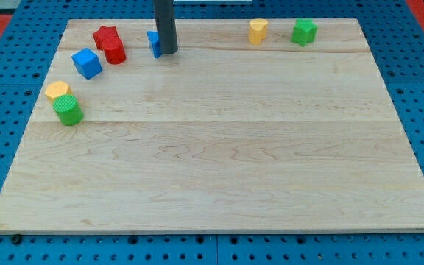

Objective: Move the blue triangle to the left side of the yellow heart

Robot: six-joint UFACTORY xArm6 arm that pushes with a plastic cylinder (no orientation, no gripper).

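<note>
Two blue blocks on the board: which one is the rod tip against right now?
The small blue block at the view's top, partly hidden behind my tip. The blue cube sits apart, further left.

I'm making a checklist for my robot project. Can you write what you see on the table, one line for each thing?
Surface: wooden board on blue pegboard.
Job's things: blue triangle at the view's top, partly hidden by the rod; yellow heart far to the view's right of it.
Clutter: two touching red blocks; blue cube; yellow block against a green cylinder; green block beside the heart.
Grippers: none; my tip touches the triangle's right side.
Cables: nothing seen.
Surroundings: red patches at the view's top corners.
</note>
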